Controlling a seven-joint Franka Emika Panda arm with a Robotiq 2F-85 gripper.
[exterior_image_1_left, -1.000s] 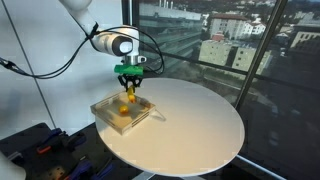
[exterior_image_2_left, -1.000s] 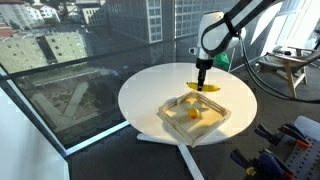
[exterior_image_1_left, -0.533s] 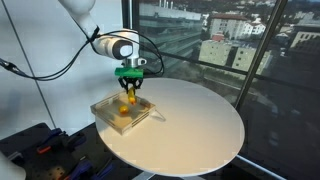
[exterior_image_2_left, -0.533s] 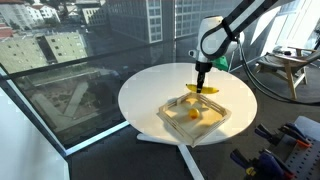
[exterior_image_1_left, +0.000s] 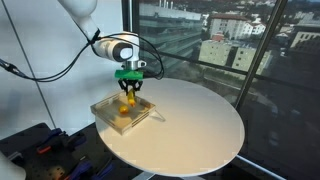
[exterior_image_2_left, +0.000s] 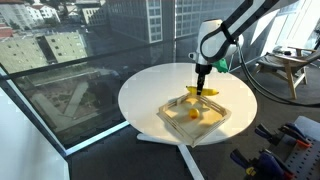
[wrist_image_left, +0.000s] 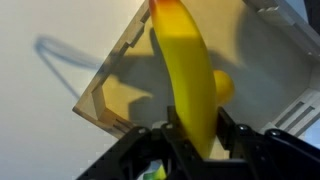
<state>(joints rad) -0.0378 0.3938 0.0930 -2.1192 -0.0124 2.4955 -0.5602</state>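
**Now the banana is over the wooden box**

Firstly, the tool (exterior_image_2_left: 203, 83) is closed on a yellow banana (exterior_image_2_left: 203, 91). In the wrist view the two dark fingers (wrist_image_left: 158, 140) press on both sides of the fruit, and the banana (wrist_image_left: 190, 80) runs from between them toward the top of the picture. In an exterior view it lies almost level under the tool, with one end to the left and one end to the right.

The banana hangs above a wooden box (exterior_image_2_left: 170, 116), over its inside. The box stands on a round white worktop (exterior_image_2_left: 150, 85). In an exterior view the box (exterior_image_1_left: 105, 105) is at the left side of the worktop (exterior_image_1_left: 190, 120), near the edge, and the tool (exterior_image_1_left: 127, 93) comes down to it from above.

Inside the box lies a small round yellow fruit (exterior_image_2_left: 194, 113). In the wrist view this fruit (wrist_image_left: 224, 85) is just to the right of the banana and partly hidden behind it, and a wooden wall of the box (wrist_image_left: 110, 95) is on the left.

Behind the worktop, large windows (exterior_image_1_left: 230, 40) show city buildings.
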